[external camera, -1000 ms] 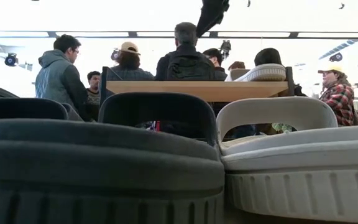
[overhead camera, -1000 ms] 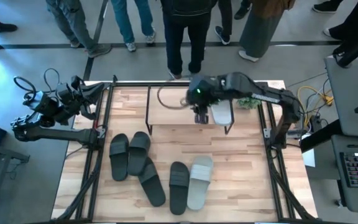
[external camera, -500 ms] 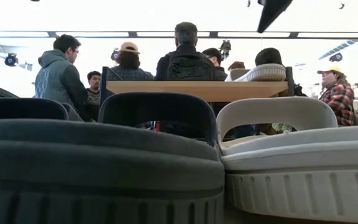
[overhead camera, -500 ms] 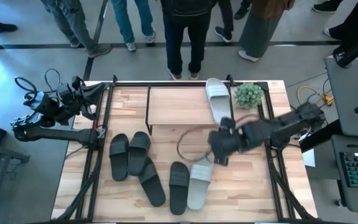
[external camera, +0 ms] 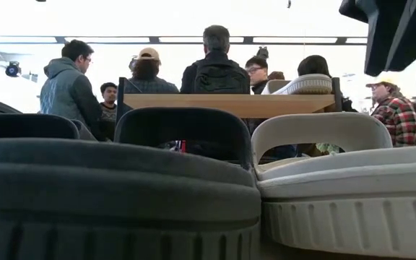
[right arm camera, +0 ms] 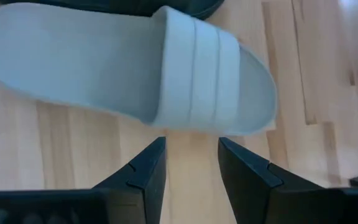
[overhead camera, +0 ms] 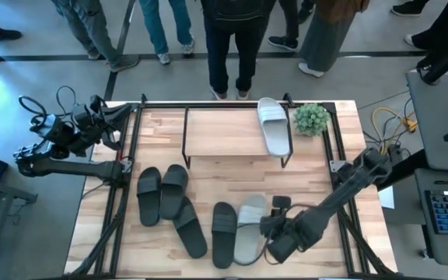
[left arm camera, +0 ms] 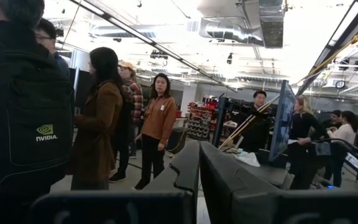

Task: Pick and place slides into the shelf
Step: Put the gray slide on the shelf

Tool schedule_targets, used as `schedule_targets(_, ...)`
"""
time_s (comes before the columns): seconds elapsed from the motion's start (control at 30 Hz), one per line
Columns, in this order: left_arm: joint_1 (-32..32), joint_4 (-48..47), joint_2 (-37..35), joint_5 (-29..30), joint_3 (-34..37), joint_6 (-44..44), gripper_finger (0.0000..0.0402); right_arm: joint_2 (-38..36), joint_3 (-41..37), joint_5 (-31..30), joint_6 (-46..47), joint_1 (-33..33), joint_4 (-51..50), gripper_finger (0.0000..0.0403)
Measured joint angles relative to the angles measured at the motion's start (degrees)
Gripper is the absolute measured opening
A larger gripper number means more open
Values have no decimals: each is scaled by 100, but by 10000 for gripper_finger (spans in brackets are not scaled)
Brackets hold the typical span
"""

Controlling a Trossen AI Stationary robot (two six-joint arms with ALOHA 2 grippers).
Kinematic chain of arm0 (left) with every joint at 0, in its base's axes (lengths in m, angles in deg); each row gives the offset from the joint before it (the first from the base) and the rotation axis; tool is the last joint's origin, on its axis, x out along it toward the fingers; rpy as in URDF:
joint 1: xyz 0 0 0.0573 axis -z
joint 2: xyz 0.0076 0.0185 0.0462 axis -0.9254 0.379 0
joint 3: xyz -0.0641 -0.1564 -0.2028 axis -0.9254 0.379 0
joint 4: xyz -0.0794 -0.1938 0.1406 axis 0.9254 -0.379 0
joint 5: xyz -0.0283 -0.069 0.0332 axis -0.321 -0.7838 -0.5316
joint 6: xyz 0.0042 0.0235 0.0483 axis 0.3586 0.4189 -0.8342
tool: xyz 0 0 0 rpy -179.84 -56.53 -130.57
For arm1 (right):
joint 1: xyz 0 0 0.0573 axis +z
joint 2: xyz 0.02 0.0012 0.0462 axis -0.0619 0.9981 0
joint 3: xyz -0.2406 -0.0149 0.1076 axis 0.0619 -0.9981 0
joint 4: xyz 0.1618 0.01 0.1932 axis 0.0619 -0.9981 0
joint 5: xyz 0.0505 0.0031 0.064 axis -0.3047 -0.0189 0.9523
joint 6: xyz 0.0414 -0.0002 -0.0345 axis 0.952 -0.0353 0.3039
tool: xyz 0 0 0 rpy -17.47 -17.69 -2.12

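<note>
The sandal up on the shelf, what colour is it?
Pale grey-white sandal; the high view shows it best.

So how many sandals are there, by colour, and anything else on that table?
Black slides: 4
Pale grey-white slides: 2, one on the shelf, one on the table
Shelf: 1
Small green plant: 1
Total: 8
</note>
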Motion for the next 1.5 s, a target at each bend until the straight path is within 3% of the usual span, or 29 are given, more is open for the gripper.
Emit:
schedule_targets(0.43, -1, -26, 28, 2, -2, 9, 0, 1197, 505, -631, 258, 83, 351, 137)
schedule_targets(1.2, -1, -44, 31, 2, -4, 23, 0, 1856, 517, -1873, 449, -191, 122, 133)
schedule_targets(1.33, -1, -42, 33, 0, -4, 159, 0, 1815, 524, -2203, 467, -256, -30, 102)
schedule_targets(1.5, 1, -46, 105, -1, -4, 175, 0, 1780, 518, -2435, 467, -339, -303, 21)
